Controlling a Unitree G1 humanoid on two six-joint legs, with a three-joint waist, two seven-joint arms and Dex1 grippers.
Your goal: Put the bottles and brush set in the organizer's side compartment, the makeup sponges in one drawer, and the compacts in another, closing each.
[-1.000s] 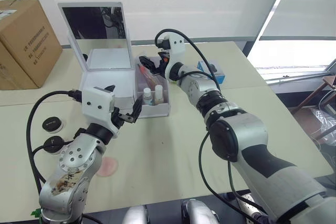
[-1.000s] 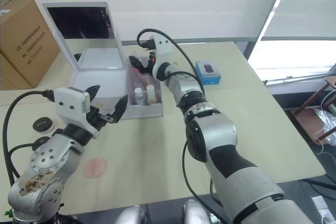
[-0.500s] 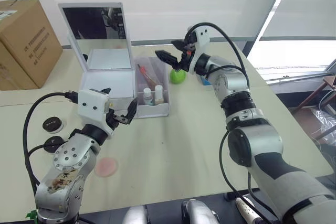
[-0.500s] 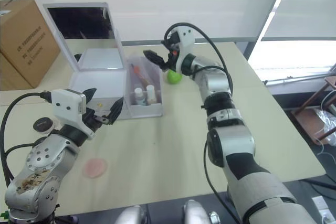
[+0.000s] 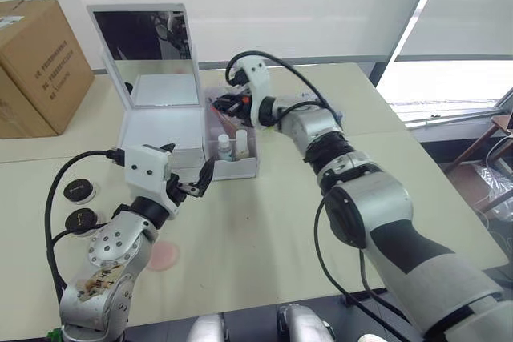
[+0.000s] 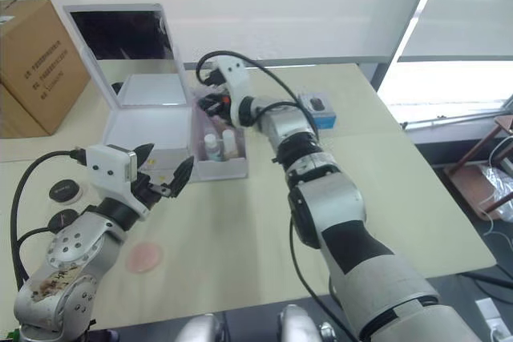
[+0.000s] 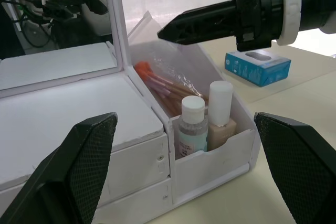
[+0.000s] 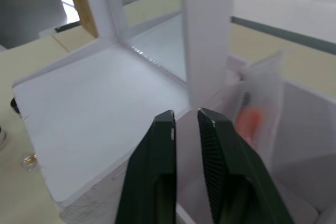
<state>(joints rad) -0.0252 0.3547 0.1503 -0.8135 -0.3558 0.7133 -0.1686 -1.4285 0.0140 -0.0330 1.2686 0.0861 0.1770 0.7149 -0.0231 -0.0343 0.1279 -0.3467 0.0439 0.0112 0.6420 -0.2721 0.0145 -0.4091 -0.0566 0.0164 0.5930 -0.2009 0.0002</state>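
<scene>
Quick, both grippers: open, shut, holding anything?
Left gripper: open, empty, facing the white plastic organizer.
Right gripper: nearly shut, holding nothing, over the translucent side compartment.

The left arm hides part of one compact; the compacts' (image 5: 80, 191) details are unreadable.

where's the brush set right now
The brush set lies in its clear bag inside the organizer's side compartment, behind the two bottles and right of the mirror, with the right gripper just above it.
</scene>
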